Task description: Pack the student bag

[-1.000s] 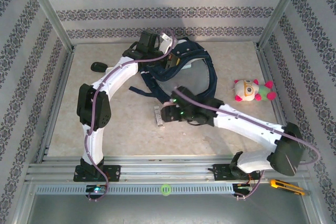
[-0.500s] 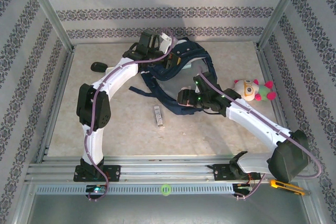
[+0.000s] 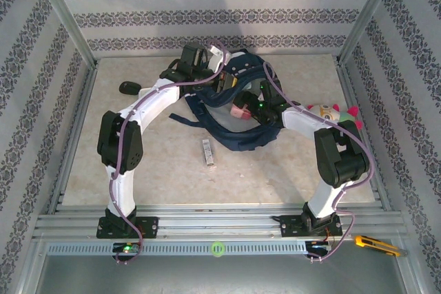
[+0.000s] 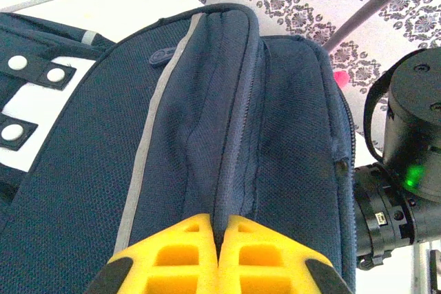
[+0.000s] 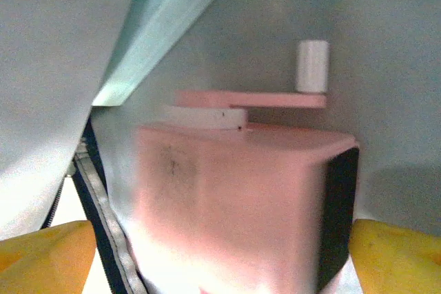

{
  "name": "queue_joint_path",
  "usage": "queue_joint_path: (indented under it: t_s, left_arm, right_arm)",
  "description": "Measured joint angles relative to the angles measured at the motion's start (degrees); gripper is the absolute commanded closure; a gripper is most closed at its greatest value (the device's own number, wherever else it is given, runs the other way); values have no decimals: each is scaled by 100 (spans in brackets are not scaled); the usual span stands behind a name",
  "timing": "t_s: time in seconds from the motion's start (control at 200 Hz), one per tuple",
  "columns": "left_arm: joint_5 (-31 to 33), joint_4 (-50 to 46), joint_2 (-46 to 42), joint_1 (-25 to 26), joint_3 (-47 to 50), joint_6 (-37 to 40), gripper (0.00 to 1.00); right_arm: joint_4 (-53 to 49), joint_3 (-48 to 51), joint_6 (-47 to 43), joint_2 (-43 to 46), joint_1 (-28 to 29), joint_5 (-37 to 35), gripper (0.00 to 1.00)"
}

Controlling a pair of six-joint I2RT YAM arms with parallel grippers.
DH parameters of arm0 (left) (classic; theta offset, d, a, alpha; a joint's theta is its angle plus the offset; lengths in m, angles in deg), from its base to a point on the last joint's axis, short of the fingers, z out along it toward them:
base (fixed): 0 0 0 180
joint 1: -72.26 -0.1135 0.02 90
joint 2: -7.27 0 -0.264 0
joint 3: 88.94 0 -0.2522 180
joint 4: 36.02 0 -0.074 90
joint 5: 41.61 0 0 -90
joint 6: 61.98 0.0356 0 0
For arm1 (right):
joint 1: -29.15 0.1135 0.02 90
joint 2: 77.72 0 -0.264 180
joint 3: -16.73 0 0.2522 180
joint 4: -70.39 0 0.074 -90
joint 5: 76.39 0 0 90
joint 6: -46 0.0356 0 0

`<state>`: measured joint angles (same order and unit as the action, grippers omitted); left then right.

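One student bag (image 3: 238, 137), table's far edge, middle. Left gripper (image 4: 220, 228): fingers together, pinching bag seam. Right gripper (image 5: 220, 256): fingers open around one pink crank box (image 5: 234, 184) inside bag. One plush toy (image 3: 334, 116), right edge.

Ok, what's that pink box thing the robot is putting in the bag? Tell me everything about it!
The small pink plastic-looking box has a dark side face, a white disc on top and a flat pink crank arm ending in a white knob. It sits upright between the right gripper's open yellow jaws, inside the open dark navy fabric backpack, pale lining behind it and a zip edge at its left.
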<state>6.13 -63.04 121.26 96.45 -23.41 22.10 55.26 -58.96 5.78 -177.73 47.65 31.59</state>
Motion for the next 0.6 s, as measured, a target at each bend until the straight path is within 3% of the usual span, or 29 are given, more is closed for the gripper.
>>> queue_joint_path:
  t_s: [0.29,0.6]
  left_arm:
    - [74,0,-111,-31,90,114,100]
    - [308,249,-667,7,1145,743,100]
  right_arm:
    - [203,249,2,354,-31,-7,6]
    - [-400,907,-365,2704,-37,-48,15]
